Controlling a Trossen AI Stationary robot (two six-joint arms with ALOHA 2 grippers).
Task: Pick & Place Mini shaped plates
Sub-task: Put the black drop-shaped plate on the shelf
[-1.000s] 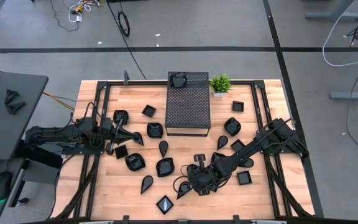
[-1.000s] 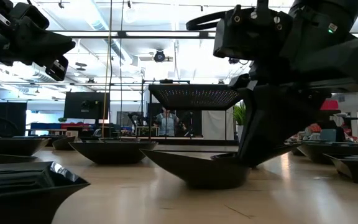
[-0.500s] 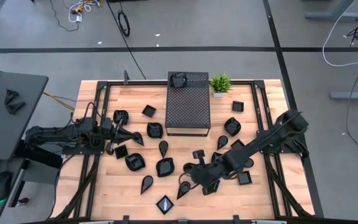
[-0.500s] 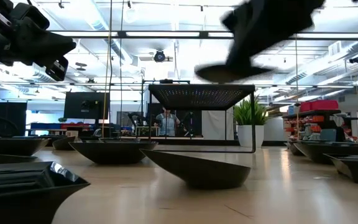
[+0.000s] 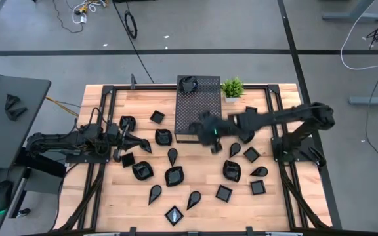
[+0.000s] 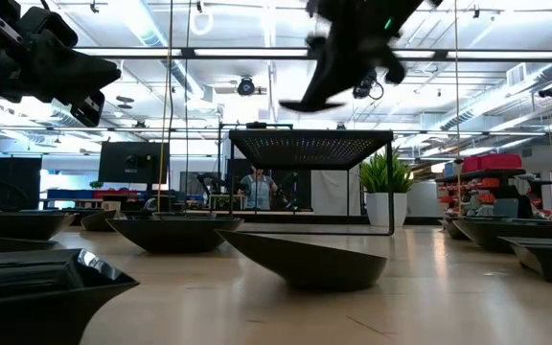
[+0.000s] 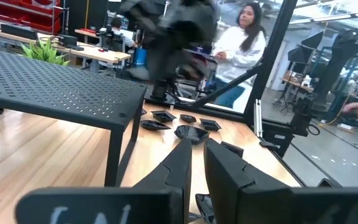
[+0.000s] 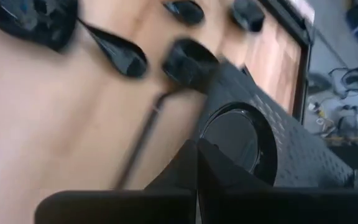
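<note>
Several glossy black mini shaped plates lie scattered on the wooden table, among them a rounded one, a square one and a teardrop. My right gripper hangs high over the near edge of the black perforated box, shut on one mini plate. Another dish rests on the box's far end. My left gripper waits high at the table's left, fingers slightly apart with nothing between them. My right gripper pinches the plate by its edge between the two fingers, which slant down from the table's right. The plate hangs tilted below the fingertips, lifted well clear of table and box. In the wrist view the fingers hide the exact place of contact.
A small green potted plant stands beside the box's far right corner. A black frame borders the table. People stand in the room beyond. Bare wood shows between box and near plates.
My right gripper has risen from the near middle of the table and swung toward the far edge, up over the box's near edge, rolling its wrist as it went. The plate it holds has been lifted clear of the table and carried along.
</note>
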